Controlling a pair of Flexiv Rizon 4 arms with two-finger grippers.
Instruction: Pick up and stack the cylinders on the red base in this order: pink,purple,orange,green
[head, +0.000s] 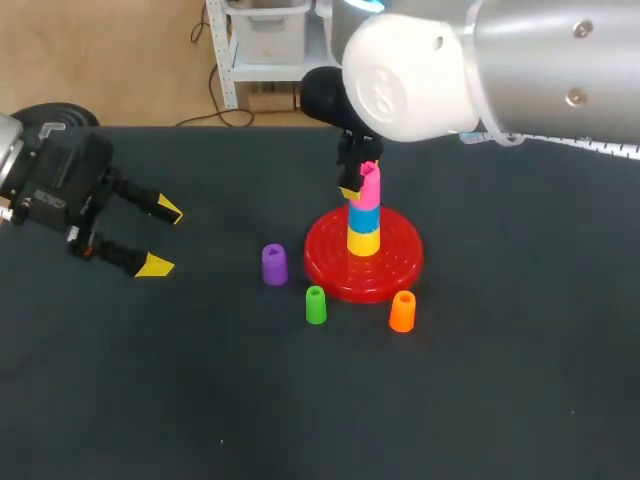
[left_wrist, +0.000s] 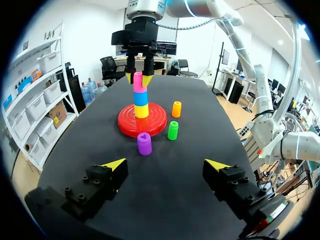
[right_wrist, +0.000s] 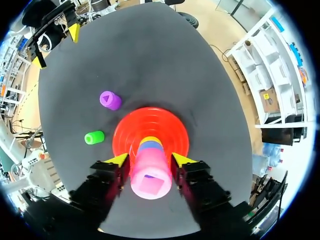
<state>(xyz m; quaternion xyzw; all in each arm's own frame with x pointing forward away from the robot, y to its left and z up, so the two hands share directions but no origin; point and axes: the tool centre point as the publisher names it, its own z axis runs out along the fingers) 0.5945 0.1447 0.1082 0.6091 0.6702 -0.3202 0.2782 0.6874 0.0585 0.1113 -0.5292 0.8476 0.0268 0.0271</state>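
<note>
The right end effector (right_wrist: 150, 161) pinches the pink plastic cylinder (right_wrist: 150, 179) from both sides. It holds the cylinder on the blue cylinder (head: 364, 218) and yellow cylinder (head: 363, 242) at the middle of the round red ribbed base (right_wrist: 170, 127), where it seems to lean slightly in the head view. I judge it should be squared upright and seated straight down before the fingers part; the left end effector (head: 162, 238) hangs spread and empty, well apart.
</note>
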